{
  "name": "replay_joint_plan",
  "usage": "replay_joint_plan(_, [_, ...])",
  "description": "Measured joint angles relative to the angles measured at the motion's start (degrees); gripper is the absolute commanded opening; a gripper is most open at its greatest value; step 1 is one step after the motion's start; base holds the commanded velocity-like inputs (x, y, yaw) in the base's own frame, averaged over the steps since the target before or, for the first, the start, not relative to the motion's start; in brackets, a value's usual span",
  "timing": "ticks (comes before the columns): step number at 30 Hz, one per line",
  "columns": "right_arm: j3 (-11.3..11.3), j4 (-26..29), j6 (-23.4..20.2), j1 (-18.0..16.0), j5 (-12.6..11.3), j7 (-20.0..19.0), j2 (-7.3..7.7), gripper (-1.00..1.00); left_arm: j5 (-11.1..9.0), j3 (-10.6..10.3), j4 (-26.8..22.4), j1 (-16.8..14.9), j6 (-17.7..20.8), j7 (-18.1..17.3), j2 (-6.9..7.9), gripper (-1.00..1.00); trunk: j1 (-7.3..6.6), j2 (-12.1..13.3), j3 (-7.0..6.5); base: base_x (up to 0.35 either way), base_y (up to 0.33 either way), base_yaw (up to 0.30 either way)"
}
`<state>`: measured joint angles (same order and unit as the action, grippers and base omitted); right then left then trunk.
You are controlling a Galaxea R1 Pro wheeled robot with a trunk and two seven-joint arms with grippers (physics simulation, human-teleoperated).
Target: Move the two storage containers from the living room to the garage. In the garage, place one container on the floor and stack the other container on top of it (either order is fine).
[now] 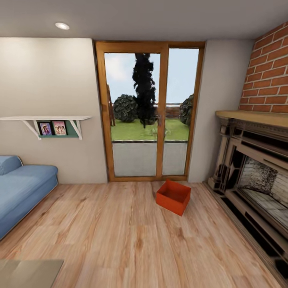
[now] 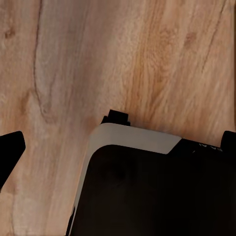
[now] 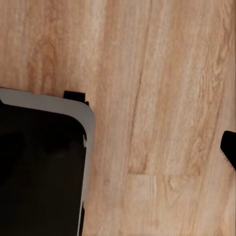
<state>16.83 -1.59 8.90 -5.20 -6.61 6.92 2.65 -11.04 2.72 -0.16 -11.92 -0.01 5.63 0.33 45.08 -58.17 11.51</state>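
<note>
1 red-orange box (image 1: 173, 197) sits on the pale wood floor (image 1: 120, 236) of the living room. It is near the far end of the room, just in front of the glass door (image 1: 149, 112) with the wooden frame, and close to the left end of the fireplace (image 1: 256, 176). It is not touching either of them.

The box is open on top and looks empty inside. It is turned a bit, so 1 corner points toward the door and another corner points toward the camera. Its front side runs from the far left to the near right, slanted across the floor boards.

The head view has no arms or claws in it, so the box is well apart from both claws. Each wrist camera looks straight down at the wood floor. In the left wrist view, 1 black fingertip (image 2: 11, 150) pokes in at one edge and another at the other edge, with the robot's black and grey base (image 2: 147, 187) below. The 2 tips are far apart, so the left claw is wide and holds nothing. In the right wrist view, 1 black fingertip (image 3: 229, 147) shows at the edge, beside the same black and grey base. I cannot tell how wide the right claw is.

A blue sofa (image 1: 22, 188) stands at the left. Above it a white shelf (image 1: 46, 120) holds 2 small photos. Red bricks (image 1: 268, 72) rise above the fireplace.
</note>
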Motion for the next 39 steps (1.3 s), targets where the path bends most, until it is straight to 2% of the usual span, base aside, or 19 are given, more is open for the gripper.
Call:
replay_joint_plan(7, [0.08,0.0,-0.21,0.01,0.24,-0.16,-0.04,1.0,0.01,0.02,0.0,-0.01,-0.02,0.01,0.02,1.0,0.0,0.0,0.0,0.323,0.0,-0.083])
replay_joint_plan(29, [0.23,0.0,-0.2,0.01,0.6,-0.54,-0.17,1.0,0.01,0.02,0.0,-0.01,-0.07,0.02,0.34,1.0,0.0,0.0,0.0,0.323,0.032,-0.279])
replay_joint_plan(39, [0.34,0.0,-0.26,0.0,0.68,-0.55,-0.01,1.0,0.0,0.01,0.0,0.0,-0.07,0.02,0.3,1.0,0.0,0.01,0.0,0.323,0.127,-0.047])
